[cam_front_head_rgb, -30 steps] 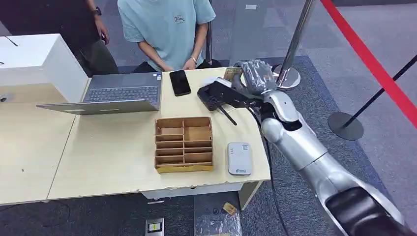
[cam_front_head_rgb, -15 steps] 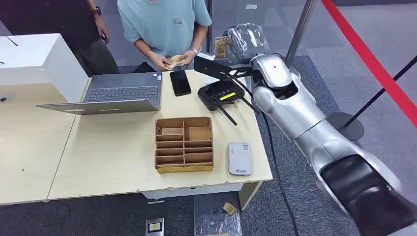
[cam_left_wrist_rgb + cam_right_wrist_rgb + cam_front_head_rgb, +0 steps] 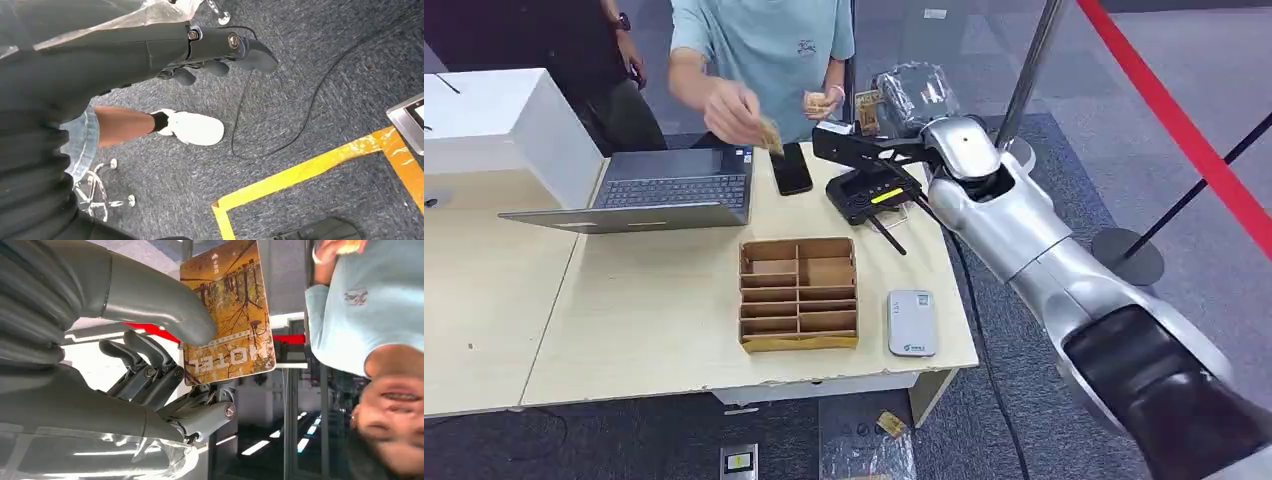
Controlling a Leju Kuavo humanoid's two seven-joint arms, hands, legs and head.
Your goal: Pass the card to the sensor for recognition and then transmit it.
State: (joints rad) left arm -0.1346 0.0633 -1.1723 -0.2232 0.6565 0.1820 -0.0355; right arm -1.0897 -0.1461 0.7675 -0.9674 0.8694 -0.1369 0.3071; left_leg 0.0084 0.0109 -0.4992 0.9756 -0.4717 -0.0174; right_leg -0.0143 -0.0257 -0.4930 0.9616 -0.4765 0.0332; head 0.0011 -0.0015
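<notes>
The card [image 3: 227, 315] is up in the air at the far right of the scene, pinched by the right hand [image 3: 904, 90] above the far edge of the surface [image 3: 654, 300], just beside the person in the pale blue shirt [image 3: 764, 45]. In the right wrist view the thick grey thumb lies flat on the printed face, and the darker fingers [image 3: 150, 365] back it from behind, so the grip sits on one corner area and most of the card stands free

It looks like a thin, stiff plastic hotel key card: very light, smooth and probably slippery on both faces, likely to pivot in a pinch that loosens. Keeping the hold low on one end seems right, since that leaves the free end open for the person to take and the flat face open to a reader

The grey sensor [image 3: 911, 322] lies at the near right corner of the surface, well apart from the card, right of the wooden organiser [image 3: 798, 293]. The black device [image 3: 871, 190] sits below the raised hand

The left hand [image 3: 220, 55] hangs over the carpet with its fingers held open, holding nothing
</notes>
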